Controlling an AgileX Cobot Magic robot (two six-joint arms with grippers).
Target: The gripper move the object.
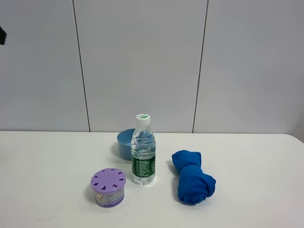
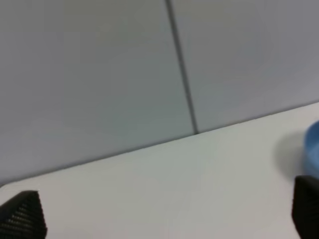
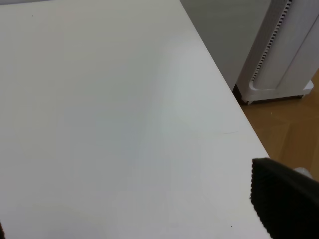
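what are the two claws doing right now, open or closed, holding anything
Left claw: open, fingers wide apart over the table, holding nothing.
Right claw: open and empty; only one finger fully shows.

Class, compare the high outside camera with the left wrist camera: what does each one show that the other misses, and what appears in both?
Only the high view shows the water bottle standing upright, the purple container, and the rolled blue cloth. Only a small dark piece of the left arm appears there, at the upper left edge.

Only the left wrist view shows the left claw, its two black fingertips set wide apart with nothing between them.

Both show the white table, the grey panelled wall, and the blue bowl, which the wrist view catches only as a sliver at its edge.
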